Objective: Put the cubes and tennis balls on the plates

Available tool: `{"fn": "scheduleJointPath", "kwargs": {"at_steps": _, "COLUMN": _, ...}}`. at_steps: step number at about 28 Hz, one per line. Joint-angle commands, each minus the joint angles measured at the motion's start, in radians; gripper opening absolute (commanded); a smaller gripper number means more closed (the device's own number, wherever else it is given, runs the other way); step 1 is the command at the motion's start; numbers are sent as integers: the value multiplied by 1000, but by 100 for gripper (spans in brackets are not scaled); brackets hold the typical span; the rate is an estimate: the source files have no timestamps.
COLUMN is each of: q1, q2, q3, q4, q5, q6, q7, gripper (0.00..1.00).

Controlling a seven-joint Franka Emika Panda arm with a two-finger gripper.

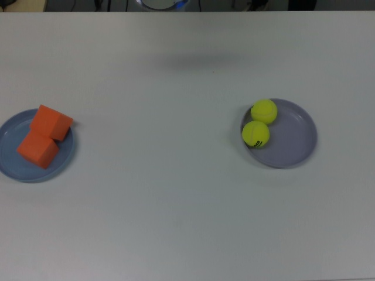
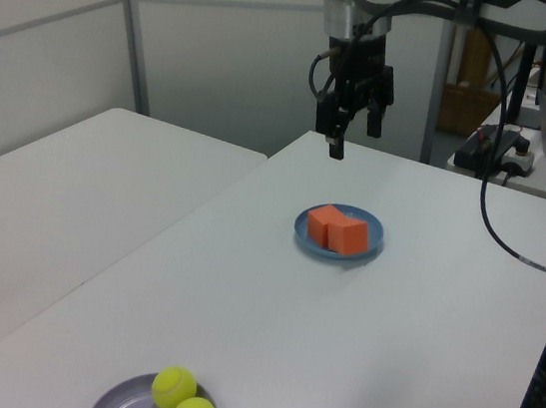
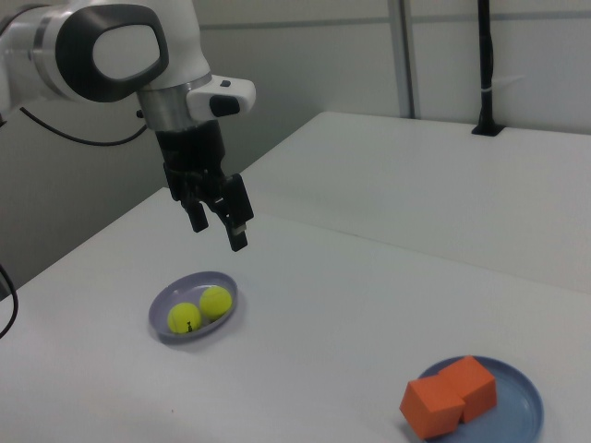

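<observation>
Top view: two cubes [image 1: 44,136] touch corner-to-corner on the blue plate [image 1: 9,167]; two balls [image 1: 259,123] share the purple plate [image 1: 293,140]. Tool [image 2: 350,136] hangs spread, empty, above the bench [image 1: 176,205].

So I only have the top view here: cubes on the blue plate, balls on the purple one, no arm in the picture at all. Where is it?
Observer: The end effector hangs high above the table, beyond the blue plate in the left view.
Operator: Is it carrying anything?
Observer: No. In the right view its fingers are spread apart with nothing between them.
Operator: Do the cubes sit flat?
Observer: In the right view the two cubes rest side by side, touching, inside the plate's rim.
Operator: And the balls?
Observer: The right view shows both tennis balls lying within the purple plate, touching each other.
</observation>
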Motion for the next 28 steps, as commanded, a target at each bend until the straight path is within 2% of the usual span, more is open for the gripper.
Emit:
{"fn": "scheduleJointPath", "kwargs": {"at_steps": 1, "q1": 1, "q2": -14, "q3": 3, "q4": -24, "q5": 2, "q6": 15, "q7": -10, "gripper": 100}}
{"fn": "scheduleJointPath", "kwargs": {"at_steps": 28, "q1": 4, "q2": -3, "q3": 3, "q4": -22, "q5": -2, "q6": 26, "q7": -13, "gripper": 100}}
